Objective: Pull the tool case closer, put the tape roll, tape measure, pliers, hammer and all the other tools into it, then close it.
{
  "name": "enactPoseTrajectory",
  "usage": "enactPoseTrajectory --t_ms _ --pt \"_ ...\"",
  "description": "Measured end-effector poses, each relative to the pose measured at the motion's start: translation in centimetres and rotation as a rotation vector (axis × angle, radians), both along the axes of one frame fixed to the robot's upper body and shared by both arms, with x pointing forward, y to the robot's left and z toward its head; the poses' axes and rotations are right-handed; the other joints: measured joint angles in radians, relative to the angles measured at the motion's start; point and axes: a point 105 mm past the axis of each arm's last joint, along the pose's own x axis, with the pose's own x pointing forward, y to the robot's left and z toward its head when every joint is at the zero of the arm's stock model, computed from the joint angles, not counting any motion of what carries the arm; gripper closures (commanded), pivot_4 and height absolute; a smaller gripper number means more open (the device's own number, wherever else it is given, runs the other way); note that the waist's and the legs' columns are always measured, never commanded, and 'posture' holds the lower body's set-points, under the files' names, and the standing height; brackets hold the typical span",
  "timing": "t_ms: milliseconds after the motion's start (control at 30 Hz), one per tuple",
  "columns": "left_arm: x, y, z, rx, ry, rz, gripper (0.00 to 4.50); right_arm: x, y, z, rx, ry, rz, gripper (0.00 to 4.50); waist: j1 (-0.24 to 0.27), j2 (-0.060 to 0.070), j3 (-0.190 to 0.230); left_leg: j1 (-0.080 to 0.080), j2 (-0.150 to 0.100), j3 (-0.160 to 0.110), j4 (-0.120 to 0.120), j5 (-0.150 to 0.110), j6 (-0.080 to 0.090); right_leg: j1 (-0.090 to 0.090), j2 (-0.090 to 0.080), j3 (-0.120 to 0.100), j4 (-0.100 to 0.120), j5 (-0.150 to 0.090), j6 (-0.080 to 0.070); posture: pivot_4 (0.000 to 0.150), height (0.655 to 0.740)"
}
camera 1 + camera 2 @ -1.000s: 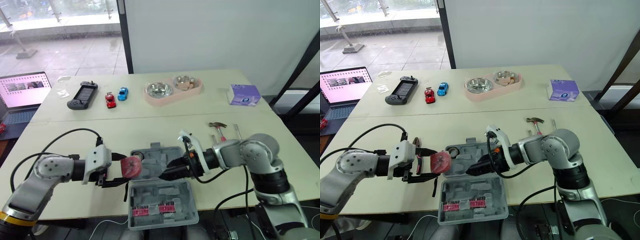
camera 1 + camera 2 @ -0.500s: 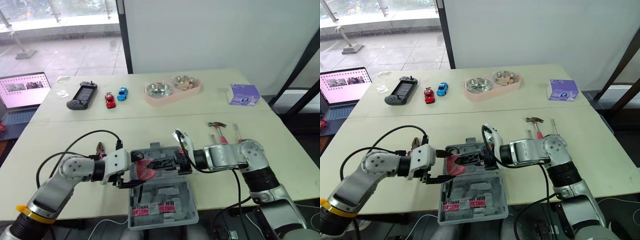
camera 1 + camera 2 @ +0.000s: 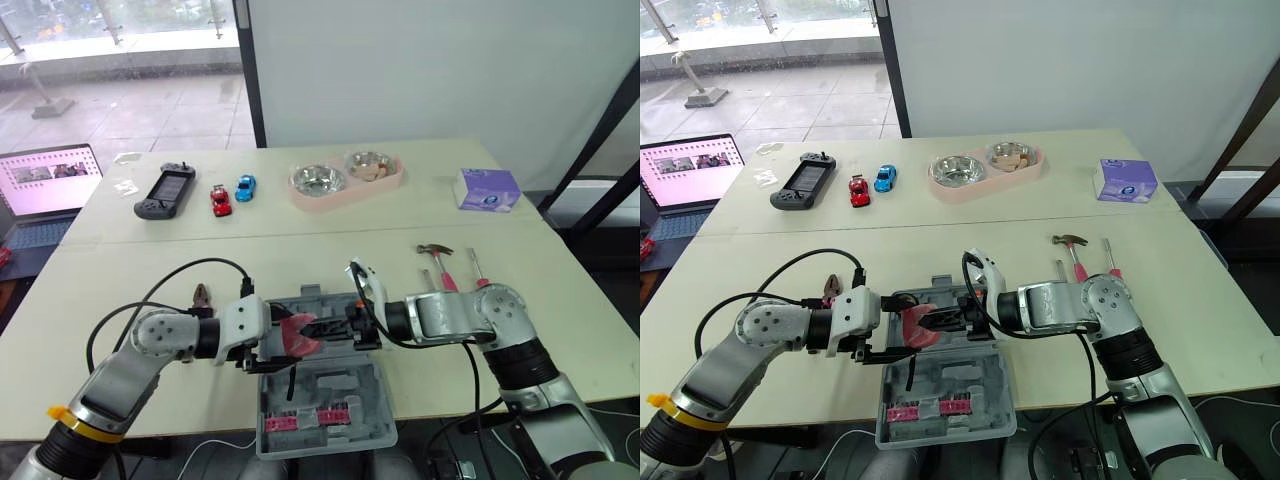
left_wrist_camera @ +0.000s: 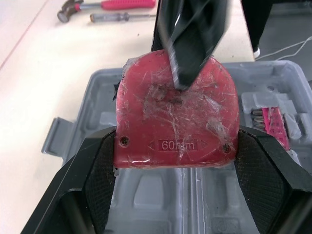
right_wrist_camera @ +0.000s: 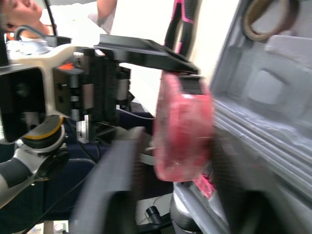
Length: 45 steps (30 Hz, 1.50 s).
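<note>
Holding the red tape measure (image 4: 146, 112) in the left gripper (image 3: 272, 338), clamped tight by its two narrow edges, just above the far half of the open grey tool case (image 3: 340, 388). Reaching in from the right with the right gripper (image 3: 320, 329), its fingers spread, one on each side of the same tape measure. Lying on the table left of the case: pliers (image 3: 203, 297). Far right, close together: hammer (image 3: 437, 256) and screwdriver (image 3: 476, 268).

Matt grey plastic tool case (image 4: 170, 191)
</note>
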Motion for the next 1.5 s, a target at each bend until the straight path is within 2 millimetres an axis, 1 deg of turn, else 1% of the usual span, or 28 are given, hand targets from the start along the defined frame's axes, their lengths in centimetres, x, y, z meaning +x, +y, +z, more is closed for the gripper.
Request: enactPoseTrajectory --t_ms 167,233,267,300,400,500,600,633,767,833,867,900,967,1067,1133,1367,1500 --pt "0.1 0.0 0.2 0.001 -0.013 -0.004 1.53 0.1 0.0 0.1 0.011 -0.001 -0.002 4.07 -0.001 0.0 0.0 0.0 0.0 0.0 0.0 0.0 0.0 0.0 0.0 0.0 0.0 0.0 0.0 0.15 0.7233" --pt "0.1 0.0 0.2 -0.004 -0.015 -0.004 0.5 0.1 -0.1 0.1 0.012 -0.001 -0.002 4.07 0.0 0.0 0.0 0.0 0.0 0.0 0.0 0.0 0.0 0.0 0.0 0.0 0.0 0.0 0.0 0.15 0.7233" --pt "0.2 0.0 0.1 -0.007 -0.01 -0.002 0.16 0.0 0.0 0.3 0.022 -0.003 0.006 4.07 0.0 0.0 0.0 0.0 0.0 0.0 0.0 0.0 0.0 0.0 0.0 0.0 0.0 0.0 0.0 0.15 0.7233" --pt "0.3 0.0 0.0 -0.014 0.0 0.003 0.0 -0.2 0.1 0.4 0.028 -0.007 0.018 4.07 0.0 0.0 0.0 0.0 0.0 0.0 0.0 0.0 0.0 0.0 0.0 0.0 0.0 0.0 0.0 0.15 0.7233" --pt "0.0 -0.1 -0.1 -0.058 0.039 -0.005 0.0 -0.2 0.0 0.6 0.04 -0.012 0.022 4.07 0.0 0.0 0.0 0.0 0.0 0.0 0.0 0.0 0.0 0.0 0.0 0.0 0.0 0.0 0.0 0.15 0.7233" --pt "-0.2 0.2 -0.2 -0.08 0.067 -0.004 0.0 0.1 -1.0 0.6 0.02 -0.019 -0.002 4.07 0.0 0.0 0.0 0.0 0.0 0.0 0.0 0.0 0.0 0.0 0.0 0.0 0.0 0.0 0.0 0.15 0.7233" --pt "-0.5 1.3 0.2 -0.137 0.083 0.026 0.0 0.7 -3.6 0.7 -0.01 -0.015 -0.049 4.07 0.002 0.0 0.0 0.0 0.0 0.0 0.0 0.0 0.0 0.0 0.0 0.0 -0.001 0.0 0.0 0.15 0.7233" --pt "-0.6 2.0 0.3 -0.149 0.089 0.042 0.0 1.0 -5.1 0.8 -0.029 -0.011 -0.083 4.07 0.003 0.0 0.0 0.0 0.0 0.0 0.0 0.0 0.0 0.0 0.0 0.0 -0.001 -0.001 -0.001 0.15 0.7233" --pt "-2.2 4.1 -0.1 -0.17 0.135 0.076 0.0 0.9 -9.4 0.6 -0.088 0.037 -0.137 4.07 0.002 0.001 0.001 -0.001 0.0 0.001 -0.001 0.0 0.001 0.0 -0.001 0.0 -0.002 -0.002 -0.003 0.15 0.7233" --pt "-3.0 4.6 -0.5 -0.183 0.163 0.092 0.0 0.6 -11.6 -0.1 -0.138 0.078 -0.187 4.07 0.003 0.001 0.001 -0.001 0.0 0.001 -0.001 -0.001 0.001 0.0 -0.004 0.0 -0.003 -0.002 -0.004 0.15 0.7233" --pt "-3.5 4.8 -0.7 -0.192 0.185 0.101 0.0 0.3 -12.8 -0.7 -0.171 0.109 -0.219 4.07 0.003 0.001 0.001 -0.002 0.0 0.001 -0.001 -0.001 0.001 0.0 -0.005 0.0 -0.004 -0.002 -0.004 0.15 0.7233" --pt "-3.9 4.8 -0.9 -0.195 0.207 0.105 0.0 0.0 -13.6 -1.3 -0.19 0.137 -0.24 4.07 0.003 0.001 0.001 -0.003 0.0 0.001 0.0 -0.001 0.001 0.0 -0.005 0.0 -0.004 -0.002 -0.004 0.15 0.7233" --pt "-4.3 4.8 -1.0 -0.212 0.234 0.117 0.0 -0.6 -14.2 -2.3 -0.201 0.18 -0.258 4.07 0.004 0.001 0.001 -0.003 0.0 0.001 0.001 -0.001 0.001 0.0 -0.005 0.0 -0.004 -0.002 -0.004 0.15 0.7233" --pt "-4.5 4.3 -0.1 -0.283 0.197 0.125 0.0 -1.6 -14.5 -3.9 -0.211 0.239 -0.271 4.07 0.004 0.001 0.001 -0.004 0.0 0.001 0.002 -0.001 0.001 0.0 -0.005 0.0 -0.004 -0.002 -0.004 0.15 0.7233" --pt "-4.6 3.9 0.3 -0.33 0.162 0.118 0.0 -1.8 -14.7 -4.5 -0.22 0.253 -0.291 4.07 0.003 0.001 0.001 -0.004 0.0 0.002 0.002 -0.001 0.001 0.0 -0.005 0.0 -0.004 -0.002 -0.004 0.15 0.7233" --pt "-5.6 4.3 0.0 -0.279 0.162 0.055 0.0 -1.8 -15.7 -6.0 -0.28 0.248 -0.36 4.07 0.006 0.001 0.001 -0.004 0.0 0.002 0.002 -0.001 0.001 0.0 -0.005 -0.001 -0.004 -0.002 -0.004 0.15 0.7233" --pt "-5.8 4.3 -0.4 -0.256 0.193 0.05 0.0 -1.7 -15.7 -6.5 -0.298 0.235 -0.362 4.07 0.004 0.001 0.001 -0.004 0.0 0.002 0.002 -0.001 0.001 0.0 -0.005 -0.001 -0.004 -0.002 -0.004 0.15 0.7233"
